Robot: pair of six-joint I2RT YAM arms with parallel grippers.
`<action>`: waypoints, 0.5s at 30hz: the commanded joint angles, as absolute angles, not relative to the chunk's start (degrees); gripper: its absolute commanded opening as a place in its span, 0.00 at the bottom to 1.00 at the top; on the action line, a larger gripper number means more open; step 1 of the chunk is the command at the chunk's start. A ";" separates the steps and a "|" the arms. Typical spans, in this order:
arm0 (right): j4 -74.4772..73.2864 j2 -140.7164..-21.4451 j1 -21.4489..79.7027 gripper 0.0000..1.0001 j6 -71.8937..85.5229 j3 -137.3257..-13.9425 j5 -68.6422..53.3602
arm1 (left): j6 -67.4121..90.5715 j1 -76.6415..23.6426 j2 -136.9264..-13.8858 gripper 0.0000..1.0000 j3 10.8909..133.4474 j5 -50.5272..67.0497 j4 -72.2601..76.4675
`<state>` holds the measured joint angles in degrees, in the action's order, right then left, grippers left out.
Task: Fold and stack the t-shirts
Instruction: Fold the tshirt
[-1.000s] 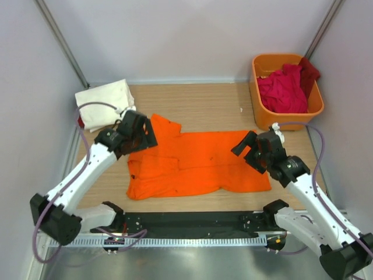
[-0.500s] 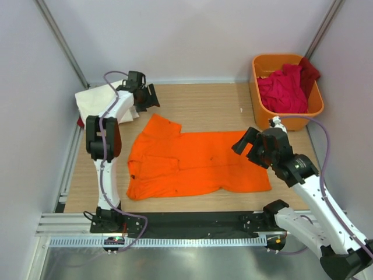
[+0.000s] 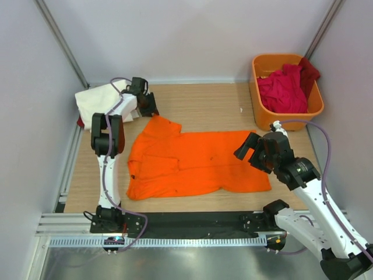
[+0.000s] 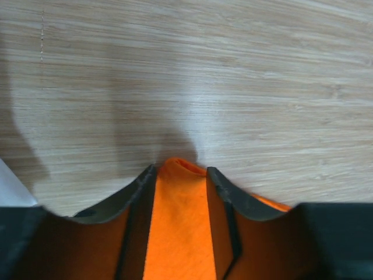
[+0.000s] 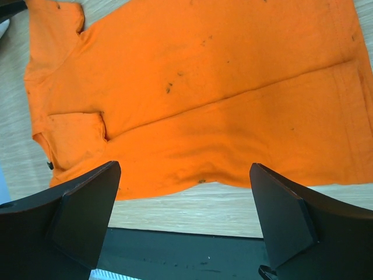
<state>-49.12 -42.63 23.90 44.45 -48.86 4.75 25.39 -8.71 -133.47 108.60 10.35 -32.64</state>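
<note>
The wooden desk (image 3: 204, 102) carries everything, and most of its middle, between the two sets of jaws, is taken by the orange t-shirt (image 3: 192, 166), spread flat with its collar end toward the left jaws and its hem end under the right jaws. The left arm (image 3: 106, 169) reaches to the far side, and the left jaws point down at the shirt's far shoulder corner; in the left wrist view they stand narrowly set with a fold of orange cloth filling the gap and bunching up just at their tips, and they are closing on the shirt, bare desk beyond them. The right arm (image 3: 317, 189) holds the right jaws above the hem end, spread wide and gripping nothing; in the right wrist view the whole shirt lies ahead of and between them, one sleeve folded in on the body at the far left. Beyond the right jaws and a little to their right, well apart from them, stands the orange plastic tub (image 3: 254, 87), heaped with crimson t-shirts (image 3: 282, 90), one draped over its far right rim. Just to the left of the left jaws lies a folded cream-white t-shirt (image 3: 99, 102), a sliver of dark red cloth (image 3: 80, 121) showing under its near edge. Small dark specks (image 5: 168, 87) dot the orange cloth ahead of the right jaws.
</note>
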 commanded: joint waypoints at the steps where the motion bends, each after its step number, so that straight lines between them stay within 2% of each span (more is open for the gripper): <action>1: -47.99 -42.54 24.17 1.00 43.42 -48.43 5.27 | 25.75 -8.70 -133.24 0.38 105.48 12.57 -33.31; 2: -47.90 -42.54 24.17 1.00 43.33 -48.17 5.36 | 26.01 -8.79 -132.98 0.33 105.21 12.83 -32.96; 3: -47.38 -42.54 24.26 1.00 43.07 -47.82 5.80 | 26.02 -8.79 -132.72 0.20 105.29 13.09 -32.87; 6: -46.50 -43.41 24.17 1.00 41.84 -47.37 7.64 | 25.84 -8.88 -132.02 0.01 107.13 13.27 -34.18; 15: -39.65 -57.29 24.17 1.00 38.41 -54.66 9.93 | 22.25 -10.37 -124.99 0.00 108.81 9.23 -47.63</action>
